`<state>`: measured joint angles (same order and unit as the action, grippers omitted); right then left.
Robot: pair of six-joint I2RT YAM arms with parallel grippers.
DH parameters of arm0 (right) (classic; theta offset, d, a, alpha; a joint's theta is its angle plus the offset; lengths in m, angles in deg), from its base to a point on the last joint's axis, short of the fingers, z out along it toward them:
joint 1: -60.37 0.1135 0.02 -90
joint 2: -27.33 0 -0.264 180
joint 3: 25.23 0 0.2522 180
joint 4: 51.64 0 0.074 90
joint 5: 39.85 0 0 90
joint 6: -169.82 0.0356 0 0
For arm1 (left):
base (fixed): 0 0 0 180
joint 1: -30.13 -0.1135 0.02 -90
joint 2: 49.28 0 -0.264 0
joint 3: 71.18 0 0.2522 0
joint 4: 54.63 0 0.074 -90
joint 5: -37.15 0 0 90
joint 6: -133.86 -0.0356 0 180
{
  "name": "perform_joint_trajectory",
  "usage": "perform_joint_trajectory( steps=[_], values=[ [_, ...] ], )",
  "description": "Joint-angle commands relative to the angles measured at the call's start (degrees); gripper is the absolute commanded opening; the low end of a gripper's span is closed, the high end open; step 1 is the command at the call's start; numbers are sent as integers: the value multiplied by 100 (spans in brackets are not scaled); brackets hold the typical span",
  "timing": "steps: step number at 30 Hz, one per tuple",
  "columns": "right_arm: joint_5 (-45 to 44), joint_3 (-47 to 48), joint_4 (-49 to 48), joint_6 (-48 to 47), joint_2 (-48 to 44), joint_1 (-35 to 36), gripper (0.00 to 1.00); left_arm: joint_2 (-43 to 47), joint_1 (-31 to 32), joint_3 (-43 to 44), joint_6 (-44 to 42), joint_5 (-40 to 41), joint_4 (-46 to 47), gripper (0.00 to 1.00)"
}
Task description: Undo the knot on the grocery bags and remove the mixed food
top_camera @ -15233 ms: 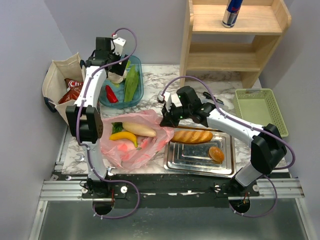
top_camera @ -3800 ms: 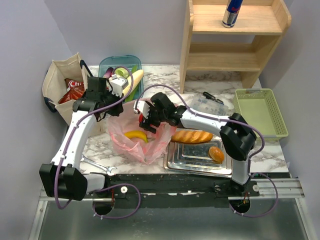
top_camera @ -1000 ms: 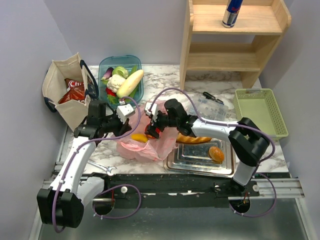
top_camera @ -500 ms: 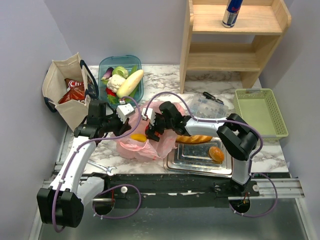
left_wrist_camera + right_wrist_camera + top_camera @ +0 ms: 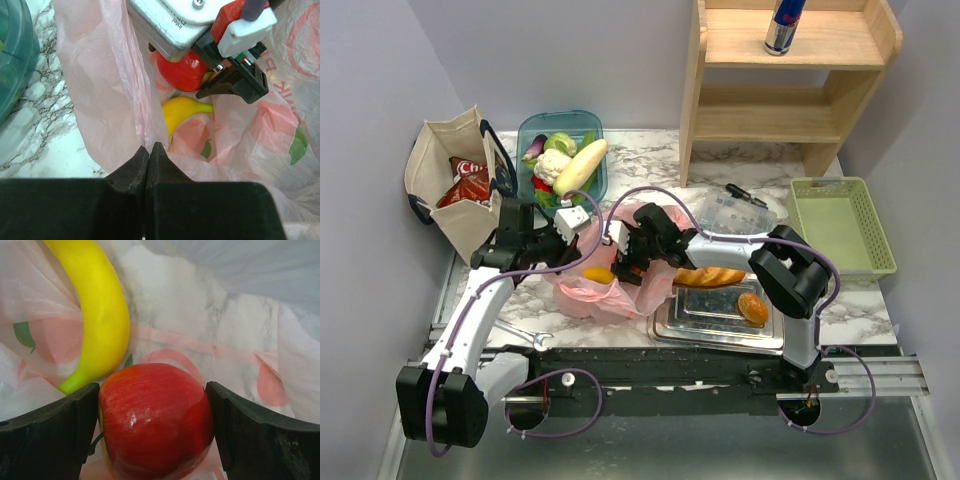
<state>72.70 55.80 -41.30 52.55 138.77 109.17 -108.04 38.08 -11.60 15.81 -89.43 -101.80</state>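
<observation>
Top external, far left: beige canvas tote (image 5: 435, 165) upright by the wall, red chip bag (image 5: 460, 182) inside. Next, teal tub (image 5: 560, 117) holding cauliflower (image 5: 551, 165) and pale long vegetable (image 5: 578, 165). Nearer the arm bases, left gripper (image 5: 149, 150) pinched tight on a fold of the pink plastic bag (image 5: 582, 297), bag mouth open. Inside the bag, on the table, banana (image 5: 184, 112) just beside red apple (image 5: 155, 425). Right gripper (image 5: 152, 405) reaching into the bag, jaws set wide yet clamped on either flank of the apple. Further right, metal tray (image 5: 720, 322) with baguette (image 5: 705, 273) and bun (image 5: 752, 308). Far right, green basket (image 5: 840, 185).
</observation>
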Motion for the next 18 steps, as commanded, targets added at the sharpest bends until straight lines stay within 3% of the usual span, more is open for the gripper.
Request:
perform_joint_trajectory(
  steps=[1,5,11,18],
  values=[
    [-76,237,721,-166,127,25,89,-16,-20,188,-95,124,70,0],
    [163,305,940,-235,-112,25,51,-86,-21,238,-93,202,71,0],
    [664,496,606,201,-758,25,21,-192,-23,313,-4,271,133,0],
    [926,1098,816,642,-1072,25,19,-224,-26,335,88,337,211,0]
  ],
)
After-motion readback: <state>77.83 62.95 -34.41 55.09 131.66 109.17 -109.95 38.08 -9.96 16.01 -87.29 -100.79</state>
